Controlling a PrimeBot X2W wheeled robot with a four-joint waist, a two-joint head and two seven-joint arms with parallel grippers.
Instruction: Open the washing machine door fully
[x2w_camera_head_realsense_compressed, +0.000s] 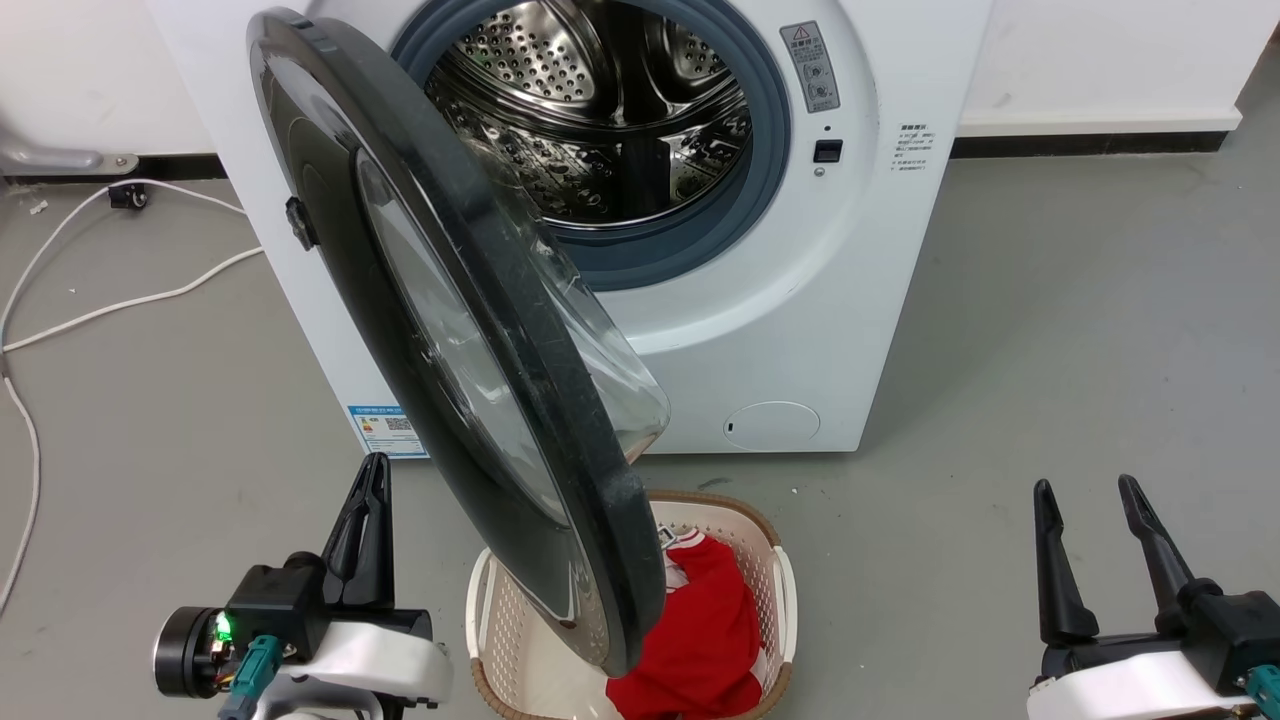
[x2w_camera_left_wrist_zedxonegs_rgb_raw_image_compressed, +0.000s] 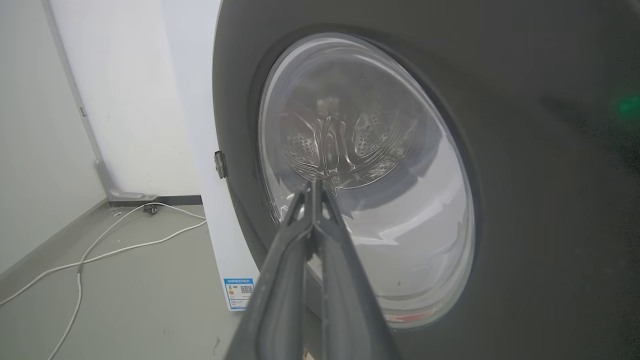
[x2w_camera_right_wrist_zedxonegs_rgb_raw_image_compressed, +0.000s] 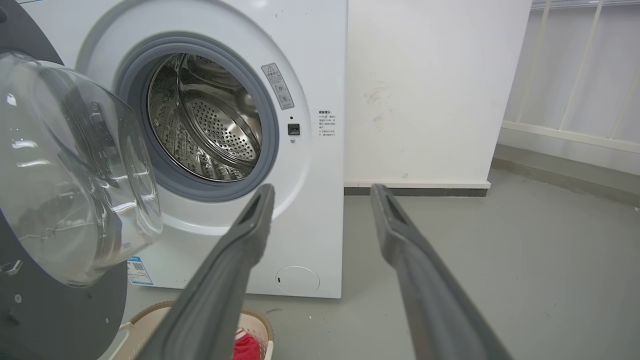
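The washing machine door (x2w_camera_head_realsense_compressed: 470, 330), round, glossy black with a bulging clear glass bowl, stands swung out from the white washer (x2w_camera_head_realsense_compressed: 760, 300), hinged at its left side. The steel drum (x2w_camera_head_realsense_compressed: 610, 100) lies exposed behind it. My left gripper (x2w_camera_head_realsense_compressed: 368, 475) is shut with nothing in it, low at the left of the door's outer face. In the left wrist view its fingers (x2w_camera_left_wrist_zedxonegs_rgb_raw_image_compressed: 315, 240) point at the door's glass window (x2w_camera_left_wrist_zedxonegs_rgb_raw_image_compressed: 370, 175). My right gripper (x2w_camera_head_realsense_compressed: 1090, 495) stands open at the lower right, apart from the washer. The right wrist view shows the glass bowl (x2w_camera_right_wrist_zedxonegs_rgb_raw_image_compressed: 75, 170) at left.
A wicker-rimmed laundry basket (x2w_camera_head_realsense_compressed: 775, 560) holding a red garment (x2w_camera_head_realsense_compressed: 710, 630) sits on the floor under the door's lower edge. White cables (x2w_camera_head_realsense_compressed: 110, 300) trail over the grey floor at left. Bare floor stretches to the washer's right.
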